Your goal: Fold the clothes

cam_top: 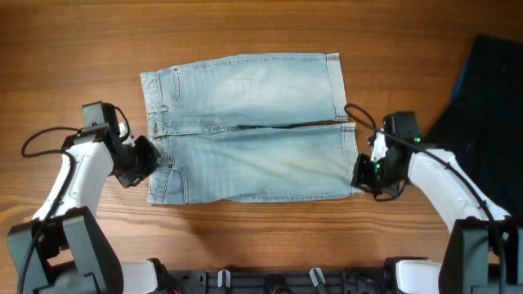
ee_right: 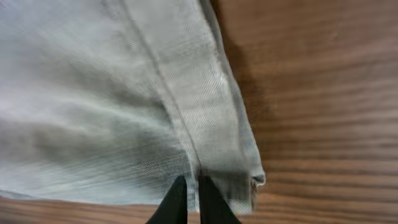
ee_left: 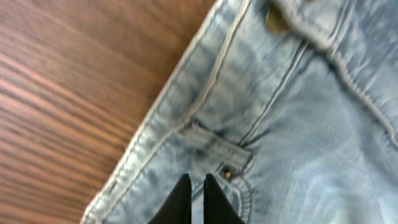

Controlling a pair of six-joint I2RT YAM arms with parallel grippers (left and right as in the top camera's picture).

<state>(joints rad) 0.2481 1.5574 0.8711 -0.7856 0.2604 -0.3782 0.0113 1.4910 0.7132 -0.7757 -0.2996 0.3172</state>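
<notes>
The left gripper (cam_top: pixel 147 160) is sitting at the left side of the wooden table (cam_top: pixel 245 241), and its tip is meeting the edge of the waistband (cam_top: pixel 155 122). In the left wrist view its two dark fingers (ee_left: pixel 179 204) are standing almost together, with only a thin strip of denim showing between them. Whether they are actually pinching the cloth I cannot tell. Just ahead of the tips a belt loop (ee_left: pixel 214 144) is lying across the waistband, and a small metal rivet (ee_left: pixel 227 173) is showing right beside them.

Between the two tools the denim shorts (cam_top: pixel 245 122) are lying spread flat on the table. The waistband is facing the left gripper, both legs are running toward the right one, and a dark slit is dividing the legs.

The right gripper (cam_top: pixel 361 174) is resting at the near corner of the leg hem (cam_top: pixel 349 159). In the right wrist view its fingers (ee_right: pixel 175 202) are likewise drawn close, straddling the stitched line of the hem right at the cloth's edge. Again I cannot tell whether they are clamping the fabric or only touching it. Bare wood is showing to the outer side of the tips.

Well beyond the right arm, a dark cloth (cam_top: pixel 490 90) is lying at the far right corner.
</notes>
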